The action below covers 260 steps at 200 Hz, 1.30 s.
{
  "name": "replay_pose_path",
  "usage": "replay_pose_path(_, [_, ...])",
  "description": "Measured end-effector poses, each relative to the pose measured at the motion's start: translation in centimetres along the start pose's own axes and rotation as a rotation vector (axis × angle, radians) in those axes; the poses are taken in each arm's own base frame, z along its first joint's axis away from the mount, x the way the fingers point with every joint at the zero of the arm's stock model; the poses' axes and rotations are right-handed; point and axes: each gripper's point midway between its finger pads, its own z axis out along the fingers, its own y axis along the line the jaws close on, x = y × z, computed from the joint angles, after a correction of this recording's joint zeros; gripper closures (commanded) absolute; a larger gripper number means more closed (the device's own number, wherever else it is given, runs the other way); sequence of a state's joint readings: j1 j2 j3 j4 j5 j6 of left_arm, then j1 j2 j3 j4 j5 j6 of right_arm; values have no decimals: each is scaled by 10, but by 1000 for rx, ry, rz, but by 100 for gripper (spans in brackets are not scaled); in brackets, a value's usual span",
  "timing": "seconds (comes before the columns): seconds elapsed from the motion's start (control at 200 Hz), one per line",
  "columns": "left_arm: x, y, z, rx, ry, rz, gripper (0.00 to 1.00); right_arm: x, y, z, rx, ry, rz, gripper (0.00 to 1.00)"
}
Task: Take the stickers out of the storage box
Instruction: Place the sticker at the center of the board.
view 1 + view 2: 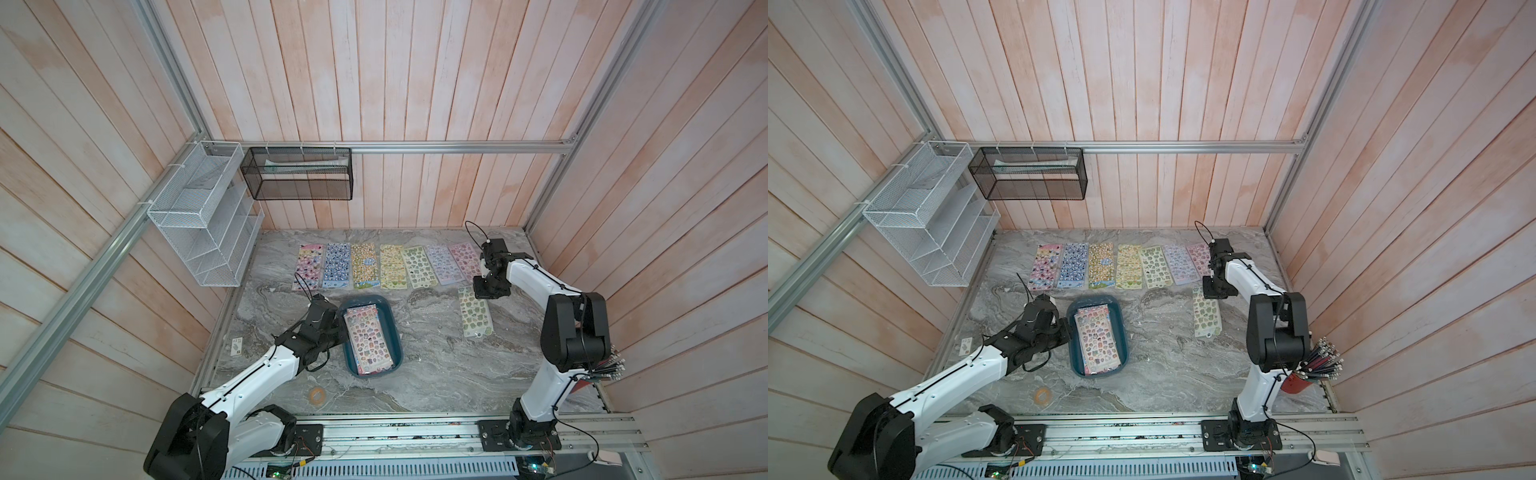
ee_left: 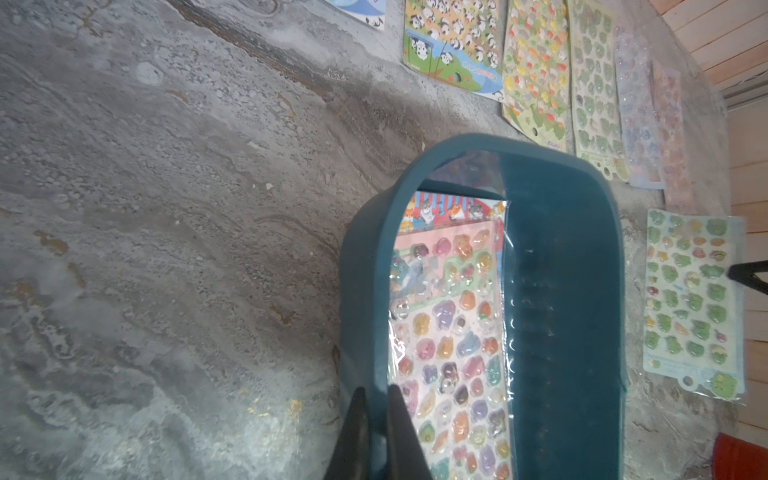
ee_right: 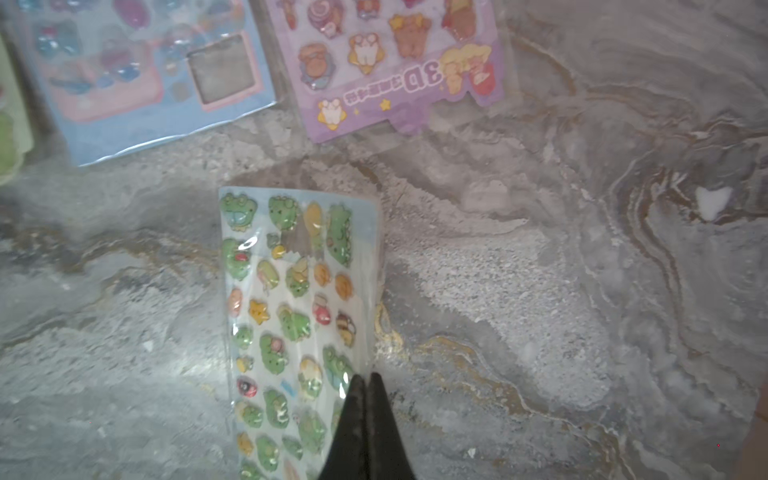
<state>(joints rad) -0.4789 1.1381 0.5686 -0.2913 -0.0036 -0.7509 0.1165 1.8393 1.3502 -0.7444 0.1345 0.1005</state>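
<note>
The storage box (image 1: 390, 332), a dark teal tray, sits mid-table, seen in both top views (image 1: 1120, 328). A stack of stickers (image 1: 368, 338) lies inside it, topped by a pink sheet (image 2: 453, 332). My left gripper (image 2: 376, 397) is shut on the box's left side wall (image 2: 361, 291), one finger inside and one outside. Several sticker sheets (image 1: 365, 270) lie in a row at the back. A green frog sheet (image 1: 476, 318) lies alone to the right. My right gripper (image 3: 366, 376) is shut, its tips at that sheet's (image 3: 291, 316) clear edge. Whether it pinches that edge I cannot tell.
A white wire rack (image 1: 203, 220) and a black mesh basket (image 1: 297, 174) hang on the back left. A tape roll (image 1: 318, 394) lies near the front edge. A small card (image 1: 236, 346) lies at the left. A red cup of pencils (image 1: 1316, 370) stands at the right front.
</note>
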Motion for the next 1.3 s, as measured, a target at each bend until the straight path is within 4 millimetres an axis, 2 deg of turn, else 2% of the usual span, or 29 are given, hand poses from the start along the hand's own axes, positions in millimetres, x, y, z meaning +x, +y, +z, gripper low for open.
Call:
replay_pose_path(0.27, [0, 0, 0, -1, 0, 6, 100, -3, -28, 8, 158, 14, -18, 99])
replay_pose_path(0.47, [0, 0, 0, -1, 0, 6, 100, 0, -46, 22, 277, 43, -38, 99])
replay_pose_path(0.645, [0, 0, 0, -2, 0, 7, 100, -7, -53, 23, 325, 20, -51, 85])
replay_pose_path(0.745, [0, 0, 0, -2, 0, 6, 100, -9, -56, 22, 341, 12, -53, 67])
replay_pose_path(0.785, [0, 0, 0, -2, 0, 6, 100, -9, -57, 22, 344, 11, -55, 63])
replay_pose_path(1.03, [0, 1, 0, -2, 0, 6, 100, -10, -58, 21, 351, 7, -41, 61])
replay_pose_path(1.095, [0, 1, 0, -4, 2, 6, 100, -11, -56, 17, 346, -4, -37, 60])
replay_pose_path(1.165, [1, 2, 0, -7, 4, 6, 100, -17, -49, 4, 323, -44, -28, 61])
replay_pose_path(1.3, [1, 2, 0, -7, 4, 6, 100, -34, -9, -42, 172, -218, -8, 67])
